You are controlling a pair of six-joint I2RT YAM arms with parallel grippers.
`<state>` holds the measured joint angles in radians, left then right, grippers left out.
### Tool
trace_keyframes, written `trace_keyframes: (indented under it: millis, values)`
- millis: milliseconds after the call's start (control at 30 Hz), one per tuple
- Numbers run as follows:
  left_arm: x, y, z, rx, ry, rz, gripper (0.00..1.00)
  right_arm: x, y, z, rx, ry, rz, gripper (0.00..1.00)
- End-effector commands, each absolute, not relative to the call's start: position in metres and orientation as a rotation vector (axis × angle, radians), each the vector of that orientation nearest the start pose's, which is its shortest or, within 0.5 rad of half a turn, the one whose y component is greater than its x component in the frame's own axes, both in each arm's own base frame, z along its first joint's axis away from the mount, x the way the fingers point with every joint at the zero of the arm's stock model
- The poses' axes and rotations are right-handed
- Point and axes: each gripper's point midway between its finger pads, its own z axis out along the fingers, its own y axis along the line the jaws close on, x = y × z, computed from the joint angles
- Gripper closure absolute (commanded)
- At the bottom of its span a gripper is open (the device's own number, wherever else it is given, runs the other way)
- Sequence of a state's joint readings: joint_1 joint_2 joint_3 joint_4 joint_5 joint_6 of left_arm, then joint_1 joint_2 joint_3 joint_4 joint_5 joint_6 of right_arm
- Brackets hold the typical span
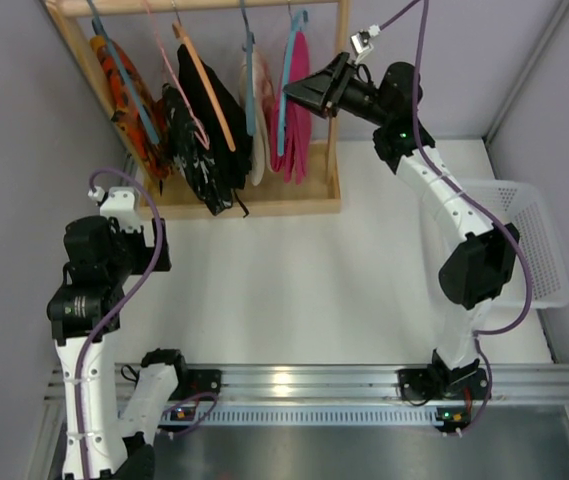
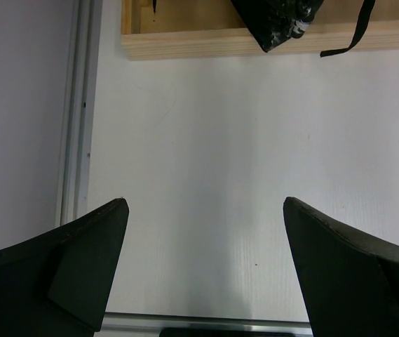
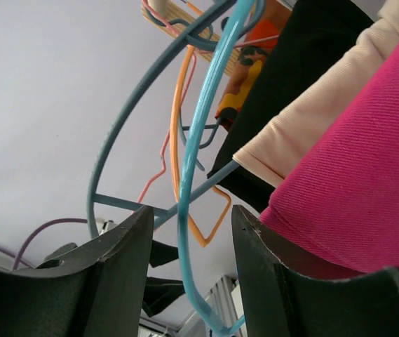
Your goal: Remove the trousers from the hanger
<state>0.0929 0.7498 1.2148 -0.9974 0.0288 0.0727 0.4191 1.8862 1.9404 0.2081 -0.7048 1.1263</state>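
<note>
Pink trousers [image 1: 298,115] hang on a light blue hanger [image 1: 286,85] at the right end of the wooden rack. My right gripper [image 1: 292,95] is raised to that hanger. In the right wrist view its jaws [image 3: 191,210] are open, one either side of the light blue hanger wire [image 3: 206,112], with a gap on each side. The pink trousers [image 3: 353,175] lie just right of the right finger. My left gripper [image 1: 124,225] hovers well above the table's left, wide open [image 2: 206,203], holding nothing.
The wooden rack [image 1: 254,205] also carries orange [image 1: 124,85], black patterned [image 1: 204,130] and cream [image 1: 259,100] garments on other hangers. A white basket [image 1: 534,240] stands at the right edge. The rack base [image 2: 185,42] and a black garment tip [image 2: 276,21] lie ahead of the left gripper.
</note>
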Motion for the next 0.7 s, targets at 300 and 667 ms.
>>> trace_keyframes:
  millis: [300, 667]
  values:
    - [0.213, 0.016, 0.289, -0.032, 2.099, 0.038, 0.01, 0.415, 0.352, 0.514, -0.155, 1.481, 1.719, 0.43]
    - [0.211, 0.02, 0.288, -0.052, 2.101, 0.055, 0.01, 0.425, 0.385, 0.492, -0.07, 1.531, 1.715, 0.43]
